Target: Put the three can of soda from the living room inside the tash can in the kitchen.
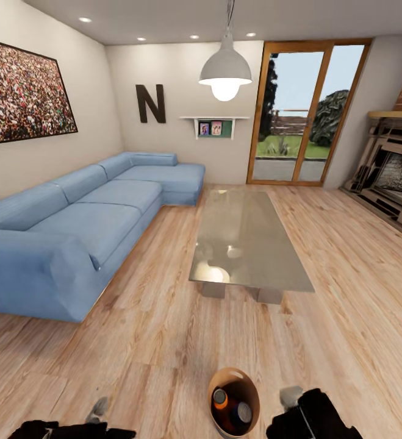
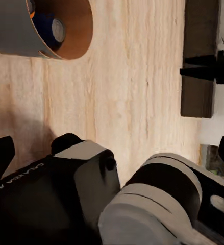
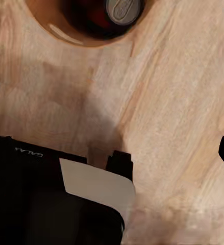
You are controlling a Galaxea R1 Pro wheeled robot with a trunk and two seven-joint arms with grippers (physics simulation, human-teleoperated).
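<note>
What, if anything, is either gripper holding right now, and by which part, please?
Nothing appears held. The trash can stands on the floor between the arms, cans inside, untouched. Both grippers look open.

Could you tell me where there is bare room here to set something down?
The long low glass table top is bare, as is the light wood plank floor between it and the blue corner sofa. The copper-lined round bin is crowded with cans.
</note>
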